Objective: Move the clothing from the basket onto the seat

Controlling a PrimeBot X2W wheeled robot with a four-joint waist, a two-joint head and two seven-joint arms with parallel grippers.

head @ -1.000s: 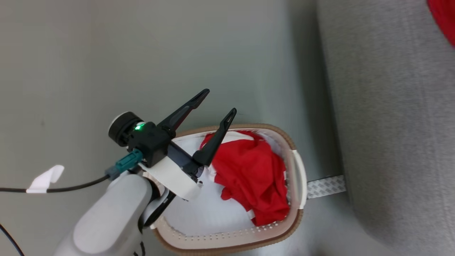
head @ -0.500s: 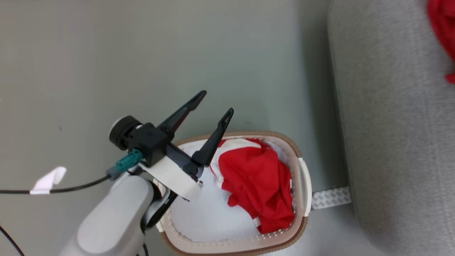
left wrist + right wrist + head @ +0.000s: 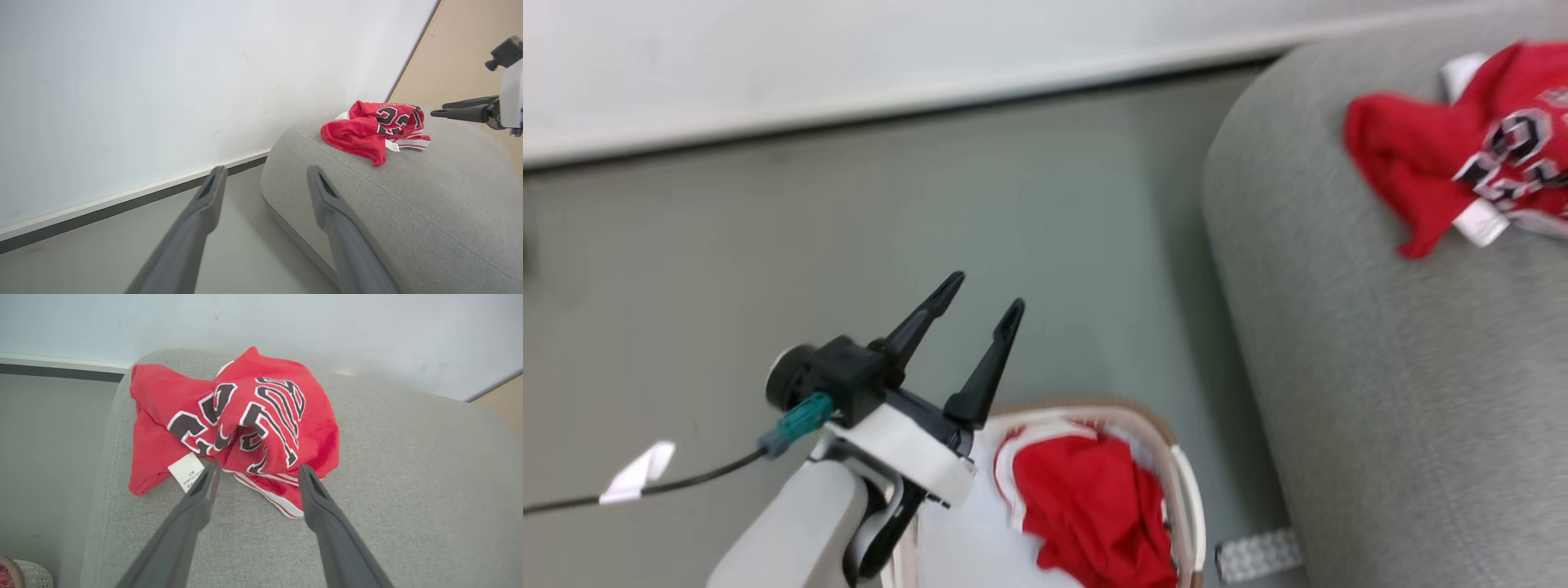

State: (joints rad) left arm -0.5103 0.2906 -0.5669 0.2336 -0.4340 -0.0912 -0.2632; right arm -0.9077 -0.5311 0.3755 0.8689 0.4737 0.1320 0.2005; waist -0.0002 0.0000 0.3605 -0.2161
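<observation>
Viewing the scene from the head camera, we find the left gripper (image 3: 985, 296) held in the air beside the basket (image 3: 1186, 498), its tips showing against the floor (image 3: 768, 269). Its two dark fingers are spread with nothing between them. The basket stands on the floor near the seat (image 3: 1380, 392), with a strip of floor between the two. A crumpled red garment (image 3: 1094, 510) with white trim lies inside the basket, against the wall nearer the seat. A red jersey (image 3: 245, 416) with black-and-white numerals lies bunched on the seat top near its rounded end, and a small white tag (image 3: 186, 471) shows at its near edge. In the right wrist view, we find the right gripper (image 3: 258, 467) pointing at this jersey with its fingers spread wide. The tips sit at the jersey's near edge, and no cloth is pinched between them. We cannot tell whether the tips touch the fabric. The left wrist view shows the right gripper from the side, held above the seat near the jersey. A black cable (image 3: 686, 478) carrying a white label (image 3: 636, 472) runs from the left wrist.
</observation>
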